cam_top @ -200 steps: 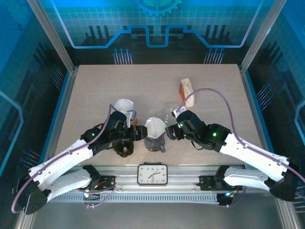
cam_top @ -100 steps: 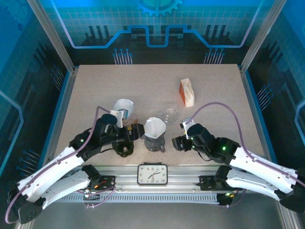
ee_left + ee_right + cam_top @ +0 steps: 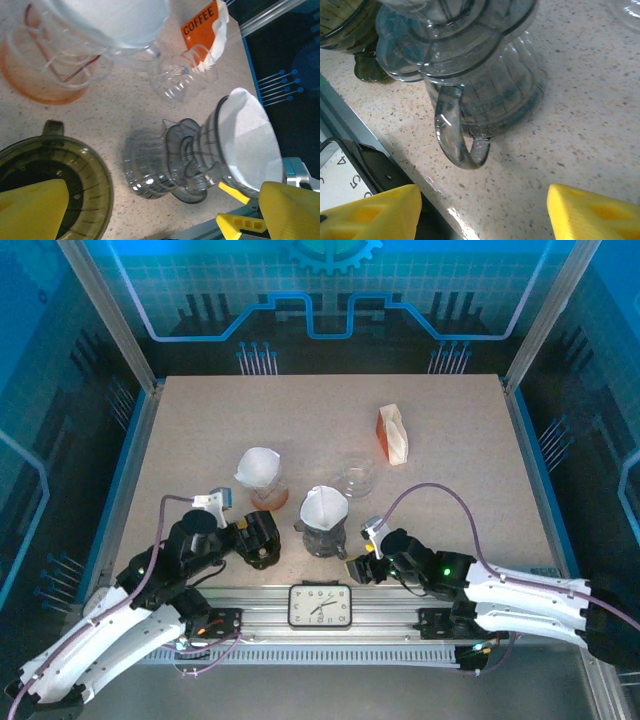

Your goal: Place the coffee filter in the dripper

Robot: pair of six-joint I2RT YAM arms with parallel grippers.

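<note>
The white cone-shaped paper filter [image 3: 325, 505] looks matt and faintly creased. The clear grey ribbed dripper [image 3: 485, 95] is glossy and see-through. The speckled beige tabletop [image 3: 460, 450] is smooth with a slight sheen.

— What did the place look like?
— A speckled beige table [image 3: 450, 410] sat inside a cage of aluminium posts [image 3: 108, 315], with a blue strip [image 3: 128, 455] along its left edge.
— And the walls?
— Dark panels, glowing blue. The back wall [image 3: 200, 290] carried a grid, circuit-like lines and part of a gear emblem [image 3: 333, 252] at the top.
— Anything at the front?
— A slotted metal rail [image 3: 330, 640] ran along the near edge, with a small analogue clock [image 3: 320, 605] at its middle.
</note>
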